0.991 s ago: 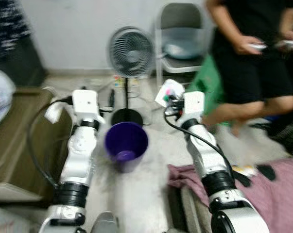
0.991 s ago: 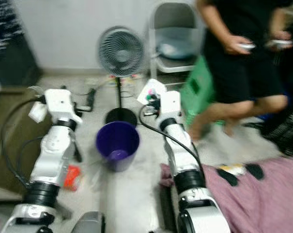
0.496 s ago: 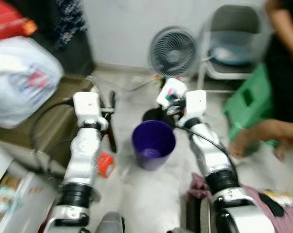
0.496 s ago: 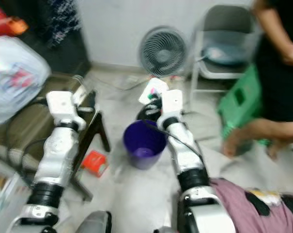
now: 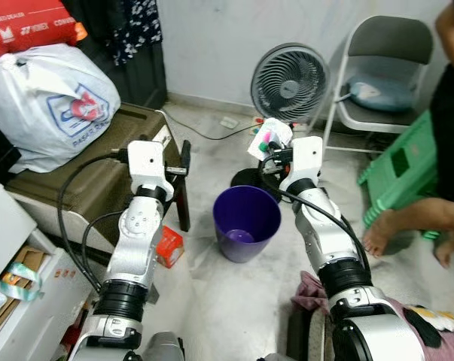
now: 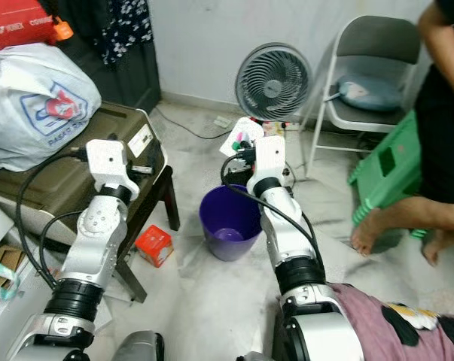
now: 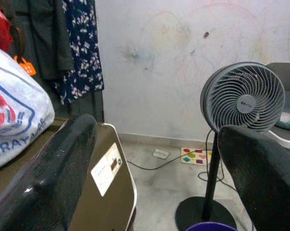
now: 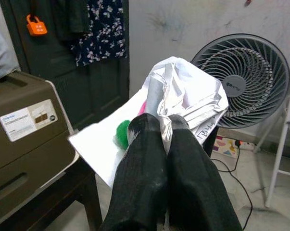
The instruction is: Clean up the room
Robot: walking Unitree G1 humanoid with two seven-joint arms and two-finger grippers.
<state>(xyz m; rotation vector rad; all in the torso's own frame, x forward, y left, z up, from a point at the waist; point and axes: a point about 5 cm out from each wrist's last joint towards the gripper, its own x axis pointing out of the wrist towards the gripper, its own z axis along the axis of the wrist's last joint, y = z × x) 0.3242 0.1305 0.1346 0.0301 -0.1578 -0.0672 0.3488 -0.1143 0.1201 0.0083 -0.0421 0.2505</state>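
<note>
A purple bin (image 5: 246,222) stands on the floor between my two arms. My right gripper (image 8: 157,126) is shut on a crumpled white paper wrapper with pink and green marks (image 5: 267,138), held just beyond the bin's far rim, in front of the fan's base. My left gripper (image 7: 149,163) is open and holds nothing, raised beside the brown storage box to the left of the bin. A small red box (image 5: 169,246) lies on the floor by my left arm.
A standing fan (image 5: 289,81) is behind the bin, a grey folding chair (image 5: 381,75) and a green stool (image 5: 402,169) to the right. A person's legs (image 5: 422,210) stand at the right. A white bag (image 5: 46,101) rests on the storage box. A pink cloth (image 6: 407,323) lies near right.
The camera has swung, shifting the whole scene rightward and sharpening it; the storage box and bag came more fully into view. My right gripper keeps the wrapper near the bin.
</note>
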